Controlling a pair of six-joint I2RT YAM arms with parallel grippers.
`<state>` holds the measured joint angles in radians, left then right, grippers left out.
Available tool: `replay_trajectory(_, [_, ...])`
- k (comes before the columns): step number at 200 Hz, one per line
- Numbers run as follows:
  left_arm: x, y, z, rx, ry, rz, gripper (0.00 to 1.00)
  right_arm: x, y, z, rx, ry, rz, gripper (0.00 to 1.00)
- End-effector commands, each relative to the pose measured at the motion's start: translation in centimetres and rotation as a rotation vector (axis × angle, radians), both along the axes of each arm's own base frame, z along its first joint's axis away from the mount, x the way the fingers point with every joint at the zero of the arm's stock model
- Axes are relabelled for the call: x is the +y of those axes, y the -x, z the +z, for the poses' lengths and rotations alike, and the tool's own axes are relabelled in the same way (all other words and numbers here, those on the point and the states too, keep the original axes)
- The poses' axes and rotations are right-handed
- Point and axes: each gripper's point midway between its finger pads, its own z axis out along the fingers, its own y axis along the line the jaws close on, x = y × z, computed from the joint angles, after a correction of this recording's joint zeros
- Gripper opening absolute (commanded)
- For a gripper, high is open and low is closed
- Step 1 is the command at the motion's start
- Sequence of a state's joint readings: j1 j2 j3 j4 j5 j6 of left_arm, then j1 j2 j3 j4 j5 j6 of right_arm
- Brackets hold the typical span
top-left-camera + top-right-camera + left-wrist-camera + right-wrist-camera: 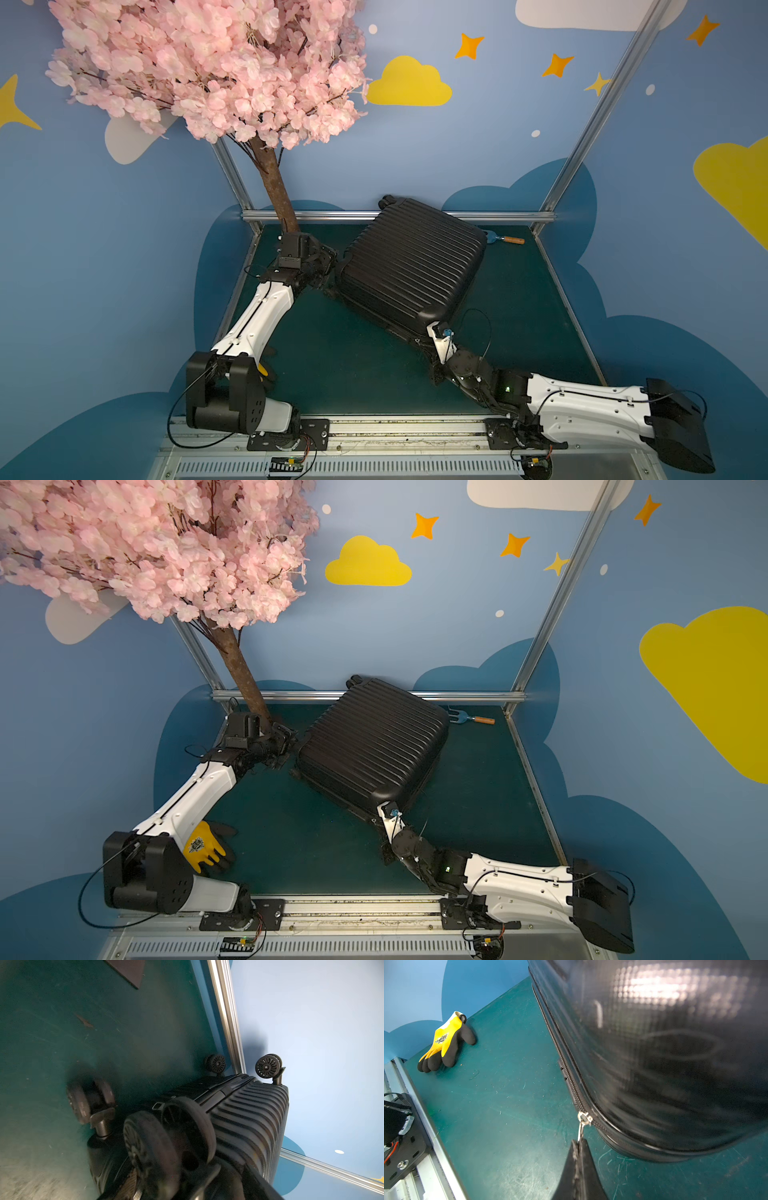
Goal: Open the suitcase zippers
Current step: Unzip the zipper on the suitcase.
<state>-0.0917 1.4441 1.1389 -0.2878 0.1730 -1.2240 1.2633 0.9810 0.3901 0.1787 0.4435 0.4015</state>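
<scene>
The black ribbed suitcase (411, 266) (370, 746) lies flat and skewed on the green table, wheels toward the back left. My left gripper (332, 266) (291, 746) is at its left wheel corner. In the left wrist view a blurred caster wheel (170, 1136) sits between its widely spread jaws; I cannot tell if they touch it. My right gripper (579, 1144) (424, 349) is shut on the silver zipper pull (581, 1128) at the near corner. The zipper track (566, 1068) runs along the seam away from the slider (584, 1118).
A yellow and black glove (203, 845) (444, 1043) lies near the left arm's base. The tree trunk (274, 183) stands at the back left, close behind the left wrist. A small fork with an orange handle (509, 240) lies to the right of the suitcase. An aluminium rail (316, 215) edges the table's back.
</scene>
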Motion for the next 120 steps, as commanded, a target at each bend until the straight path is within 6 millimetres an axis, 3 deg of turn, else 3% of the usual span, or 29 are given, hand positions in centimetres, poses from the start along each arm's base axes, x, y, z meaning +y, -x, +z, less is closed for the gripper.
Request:
replay_trajectory(1, [-0.3,-1.6,1.4,-0.055,0.027,-0.002,0.77,1.0,1.5,-0.4,0.023,-0.010,0.087,0.00])
replay_trajectory(40, [-0.3,-2.8,-1.0,-0.010,0.028,0.004,0.70,1.1,1.5,-0.6,0.033,0.004,0.086,0.00])
replay_trajectory(92, [0.8,-2.9,-1.4,-0.009,0.003,0.019,0.35,-2.5,0.1,-0.3,0.016,0.001,-0.082,0.00])
replay_trajectory(120, [1.2,-3.3,-2.0,0.029,-0.034,-0.012,0.26,-3.6,-0.2,-0.3,-0.014,0.015,-0.105,0.00])
